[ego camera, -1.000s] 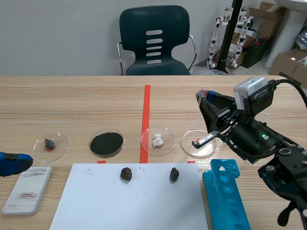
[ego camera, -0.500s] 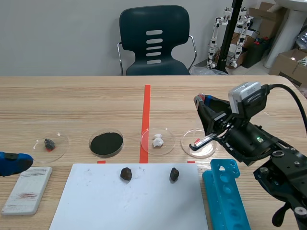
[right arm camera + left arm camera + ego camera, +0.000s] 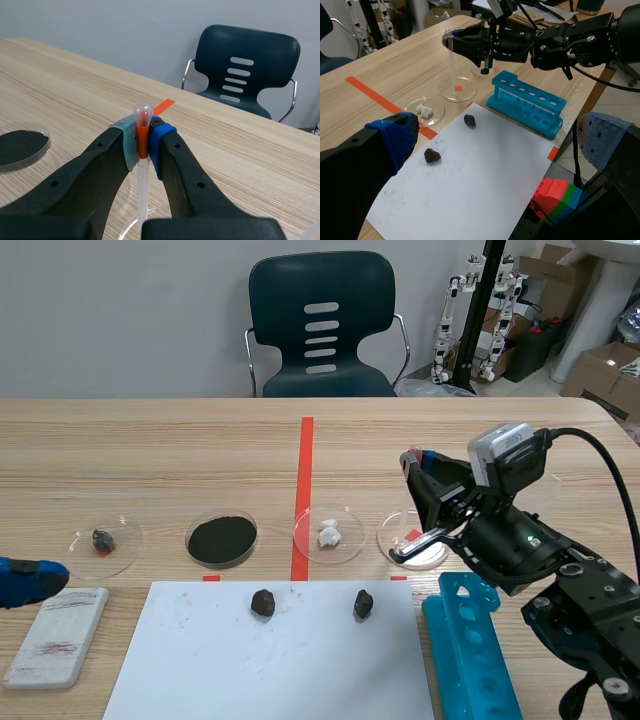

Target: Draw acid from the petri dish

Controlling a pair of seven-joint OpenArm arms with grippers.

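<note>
In a row on the desk [image 3: 150,450]: dish with a dark lump [image 3: 126,540], dish of black powder [image 3: 188,538], dish of white bits [image 3: 350,540], clear petri dish [image 3: 392,532]. Over that last, right jaws clamped on a pipette [image 3: 424,454]. Nearer, white sheet [image 3: 270,670] bearing two dark stones [image 3: 263,603], with a blue rack [image 3: 470,650] beside it.

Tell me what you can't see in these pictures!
- Dropper tip: right wrist view, hidden low between the right fingers.
- Acid in the petri dish: scene view, too clear to tell; those fingers cover part.
- Dark lump at far left: scene view, too small to name.
</note>
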